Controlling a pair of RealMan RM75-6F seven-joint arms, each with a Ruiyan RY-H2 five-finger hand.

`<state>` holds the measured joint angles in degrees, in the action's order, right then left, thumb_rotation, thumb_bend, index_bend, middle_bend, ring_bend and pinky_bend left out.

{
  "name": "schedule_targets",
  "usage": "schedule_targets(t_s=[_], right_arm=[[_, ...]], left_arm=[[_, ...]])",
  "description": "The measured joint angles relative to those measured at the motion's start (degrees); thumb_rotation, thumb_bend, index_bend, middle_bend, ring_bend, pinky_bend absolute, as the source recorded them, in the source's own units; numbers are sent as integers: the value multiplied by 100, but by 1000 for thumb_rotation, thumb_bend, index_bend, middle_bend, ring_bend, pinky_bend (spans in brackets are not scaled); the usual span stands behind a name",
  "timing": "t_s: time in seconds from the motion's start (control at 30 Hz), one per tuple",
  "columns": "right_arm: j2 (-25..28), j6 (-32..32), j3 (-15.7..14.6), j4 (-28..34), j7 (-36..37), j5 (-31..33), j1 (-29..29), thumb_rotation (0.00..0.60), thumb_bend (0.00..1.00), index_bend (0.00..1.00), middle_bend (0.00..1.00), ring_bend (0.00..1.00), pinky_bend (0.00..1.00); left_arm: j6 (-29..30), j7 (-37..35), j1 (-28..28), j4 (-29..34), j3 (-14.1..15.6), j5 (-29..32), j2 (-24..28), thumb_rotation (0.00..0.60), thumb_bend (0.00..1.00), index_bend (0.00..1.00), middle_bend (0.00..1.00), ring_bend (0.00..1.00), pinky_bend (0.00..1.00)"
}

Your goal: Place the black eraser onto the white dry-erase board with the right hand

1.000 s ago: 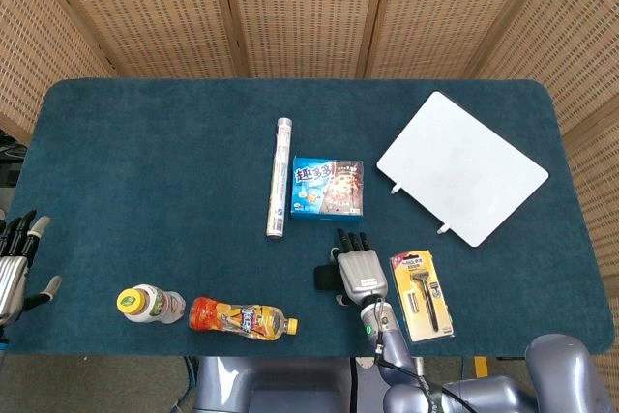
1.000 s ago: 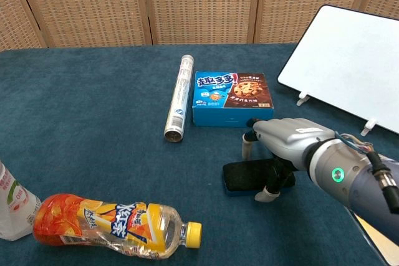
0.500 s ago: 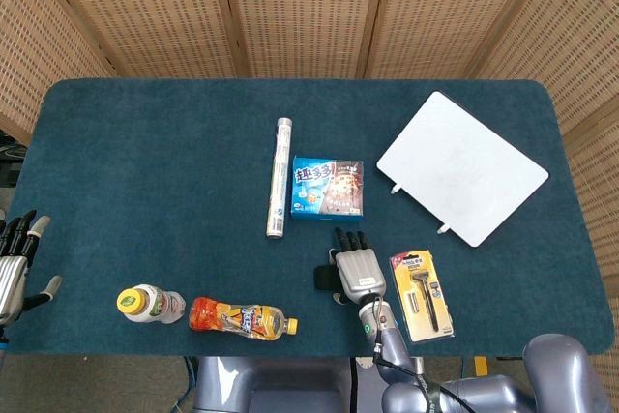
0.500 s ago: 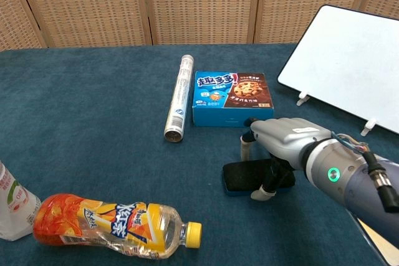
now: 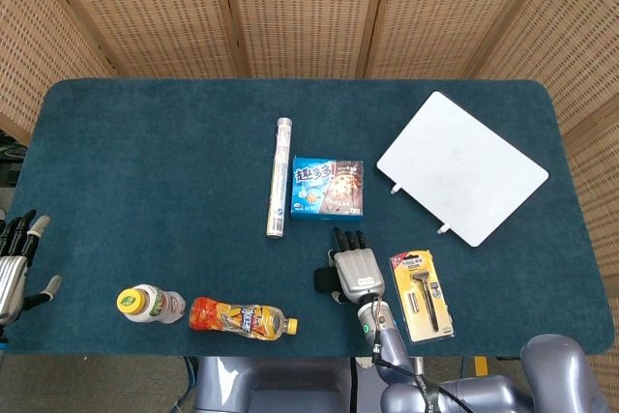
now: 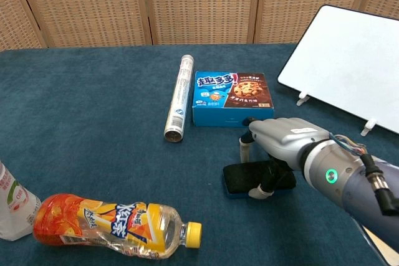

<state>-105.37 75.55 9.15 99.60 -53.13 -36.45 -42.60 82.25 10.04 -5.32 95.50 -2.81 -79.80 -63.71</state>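
The black eraser (image 6: 240, 179) lies flat on the blue cloth near the front edge, just in front of the cookie box. My right hand (image 6: 283, 144) lies over its right part, a finger down behind its far edge and the thumb against its near edge, so the hand grips it. In the head view only the eraser's left end (image 5: 323, 280) shows beside the right hand (image 5: 358, 270). The white dry-erase board (image 5: 462, 166) lies at the far right, also in the chest view (image 6: 349, 60). My left hand (image 5: 14, 258) hovers above the table's left edge, fingers apart and holding nothing.
A cookie box (image 5: 328, 188) and a white tube (image 5: 280, 176) lie between the eraser and the table's middle. A packaged razor (image 5: 421, 294) sits right of my right hand. An orange drink bottle (image 5: 240, 317) and a white bottle (image 5: 150, 304) lie at the front left.
The right hand's thumb has curled leftward against the eraser's near edge, and the hand has settled slightly left over it. The eraser has not moved. The left hand is still.
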Motion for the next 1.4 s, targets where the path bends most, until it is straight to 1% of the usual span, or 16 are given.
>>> schedule_targets(t_s=[0.2,0.43,0.7,0.9,1.0,1.17,1.3,1.4], right_arm=[[-14,47,-23,-26,5,-72,24,600,260,451,0,0,0],[102,81,32,60,78,-107,75,600,260,461,0,0,0],[352,231,137,231,189,-300,144,600,260,480,0,0,0],[652,432,260,398,263,-471,221,600,260,488,0,0,0],[908,556,319,440,444,-698,316,600,260,495,0,0,0],[1182,744,376,323,1065,-1184,555,600,260,498,0,0,0],[1283,866,411,-95,1659,-1538,760,600,260,500,0,0,0],[1297,898,454,-531,2127,-1731,886,600,251,500,0,0,0]], left_arm=[[-7,4,-2,5,-1,10,1,600,301,0,0,0,0],[-7,17,-2,5,1,12,0,600,302,0,0,0,0],[-3,37,-3,-3,2,10,-6,600,302,0,0,0,0],[-1,68,-6,-12,4,8,-16,600,302,0,0,0,0],[5,81,-7,-21,5,3,-26,600,302,0,0,0,0],[38,146,-3,-20,10,-26,-32,600,302,0,0,0,0],[74,204,13,0,21,-41,-52,600,302,0,0,0,0],[85,223,20,6,23,-40,-61,600,303,0,0,0,0]])
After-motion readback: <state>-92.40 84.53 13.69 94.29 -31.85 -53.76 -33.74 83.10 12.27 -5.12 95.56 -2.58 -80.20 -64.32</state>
